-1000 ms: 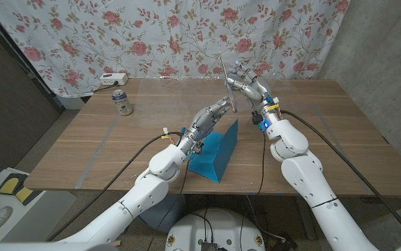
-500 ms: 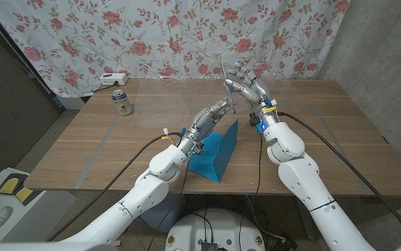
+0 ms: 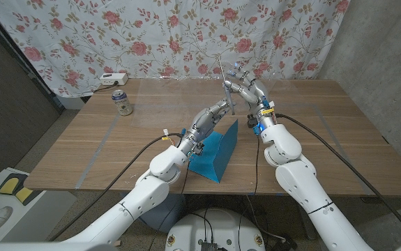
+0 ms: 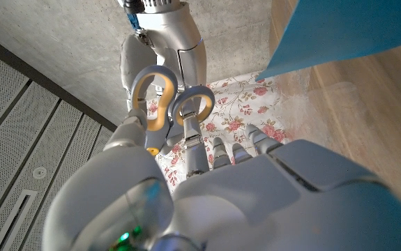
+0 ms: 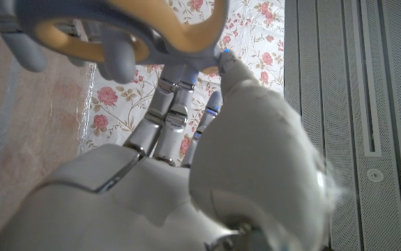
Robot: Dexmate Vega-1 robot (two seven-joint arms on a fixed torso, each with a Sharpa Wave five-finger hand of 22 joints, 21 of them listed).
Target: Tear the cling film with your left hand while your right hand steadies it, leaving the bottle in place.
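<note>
A pair of scissors [image 3: 227,87] with grey and yellow handles [image 4: 172,103] stands raised above the table, blade tip up. My right hand [image 3: 247,88] grips it from the far side. My left hand [image 3: 211,117] reaches up along a blue wedge-shaped sheet [image 3: 217,150] on the table, and its fingers [image 4: 190,139] meet the handle loops. In the right wrist view grey fingers [image 5: 116,59] pass through a yellow-lined loop [image 5: 127,31]. A drink can [image 3: 121,102] stands far left on the table.
A white power strip [image 3: 111,79] lies at the table's back left edge, below a flowered curtain [image 3: 151,35]. Bare wooden tabletop [image 3: 326,139] spreads to the right of my right arm and to the left of the blue sheet.
My right forearm and hand have shifted slightly toward my left hand with the scissors. The left hand and the blue sheet have stayed put.
</note>
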